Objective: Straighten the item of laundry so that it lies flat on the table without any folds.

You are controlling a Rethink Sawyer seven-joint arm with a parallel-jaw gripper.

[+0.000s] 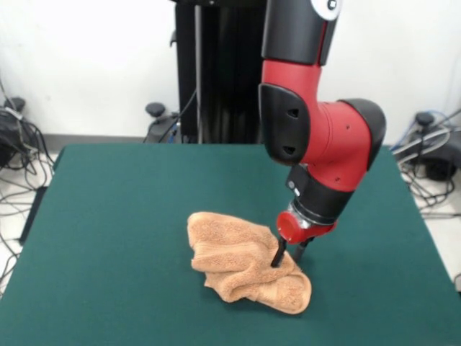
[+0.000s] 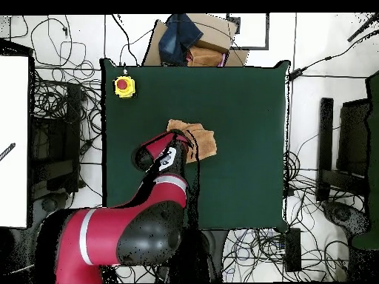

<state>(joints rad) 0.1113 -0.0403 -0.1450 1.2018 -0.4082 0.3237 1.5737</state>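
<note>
1. Nearest the front camera lies the towel [image 1: 245, 267], bunched in thick rolls on the green table [image 1: 108, 216], its fat hem toward the lens.
2. My gripper [image 1: 288, 255] stands at the towel's right edge, one dark finger [image 1: 278, 256] pressed into the pile, the other beside it; they look spread apart, so I judge I hold no cloth.
3. From overhead, the towel [image 2: 201, 140] sits mid-table, well apart from the yellow button box [image 2: 124, 86]; my arm [image 2: 152, 214] covers its left part.
4. To do this well, I should lift only slightly and drag outward, away from the bunched mass, letting friction unroll the folds.
</note>
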